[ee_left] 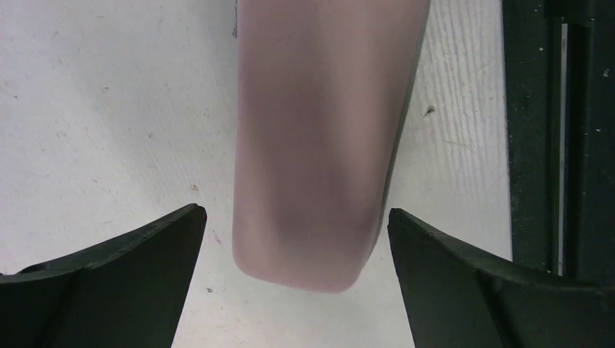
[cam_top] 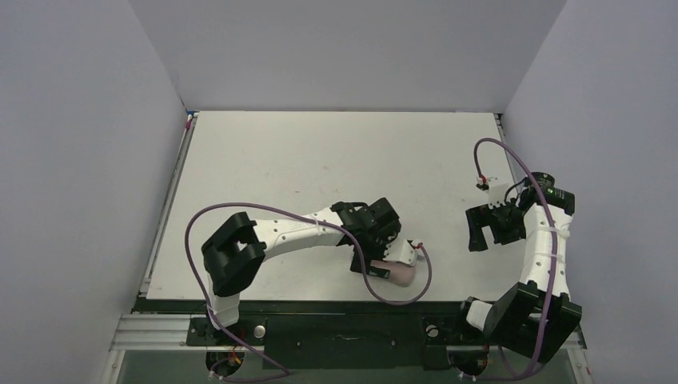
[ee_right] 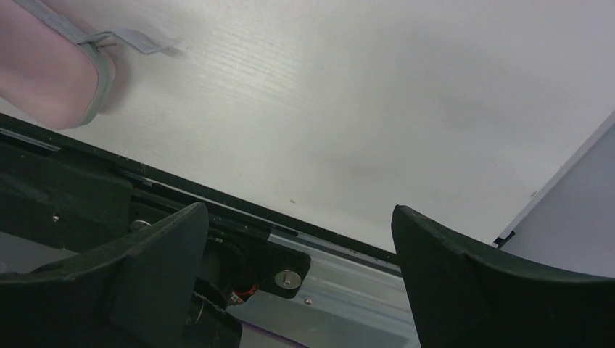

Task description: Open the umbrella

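Left wrist view: pink case [ee_left: 319, 145] lies between jaws of released left pincer [ee_left: 296, 212].

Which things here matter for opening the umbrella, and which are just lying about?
For the job:
- pink case, shut, probably to be opened first; no umbrella in sight
- left end effector, open, over the case
- right end effector, open, off to the side

Just there:
- purple cables
- table
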Robot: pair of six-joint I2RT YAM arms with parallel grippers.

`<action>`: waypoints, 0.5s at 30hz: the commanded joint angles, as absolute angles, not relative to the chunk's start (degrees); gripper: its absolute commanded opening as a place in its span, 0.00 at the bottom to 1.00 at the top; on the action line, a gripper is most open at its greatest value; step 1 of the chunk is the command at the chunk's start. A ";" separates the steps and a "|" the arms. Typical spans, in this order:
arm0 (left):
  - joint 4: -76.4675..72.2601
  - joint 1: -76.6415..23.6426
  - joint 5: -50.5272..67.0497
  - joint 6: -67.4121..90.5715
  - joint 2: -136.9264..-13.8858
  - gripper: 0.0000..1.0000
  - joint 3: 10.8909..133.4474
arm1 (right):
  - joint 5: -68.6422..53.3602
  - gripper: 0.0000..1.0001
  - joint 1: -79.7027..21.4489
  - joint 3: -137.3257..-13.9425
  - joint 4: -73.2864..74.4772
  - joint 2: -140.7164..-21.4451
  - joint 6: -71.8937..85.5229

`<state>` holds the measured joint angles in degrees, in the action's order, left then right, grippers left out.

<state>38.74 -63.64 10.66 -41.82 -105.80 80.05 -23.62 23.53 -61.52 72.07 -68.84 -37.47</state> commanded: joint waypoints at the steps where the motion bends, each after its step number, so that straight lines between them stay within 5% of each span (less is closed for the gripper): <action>1: 36.80 -64.07 13.41 -44.30 -108.44 0.97 84.52 | -25.51 0.93 25.07 -62.99 75.47 -66.30 -40.64; 9: 34.32 -64.99 11.70 -44.24 -111.39 0.98 82.45 | -26.15 0.92 26.16 -64.61 76.37 -67.59 -41.39; 15: 33.98 -60.59 11.25 -39.08 -110.08 0.70 80.75 | -27.05 0.92 26.43 -65.64 76.18 -68.96 -41.41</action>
<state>35.97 -64.12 10.96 -42.30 -111.24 81.36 -24.69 25.91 -63.07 75.99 -68.03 -40.29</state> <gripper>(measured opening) 0.746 0.923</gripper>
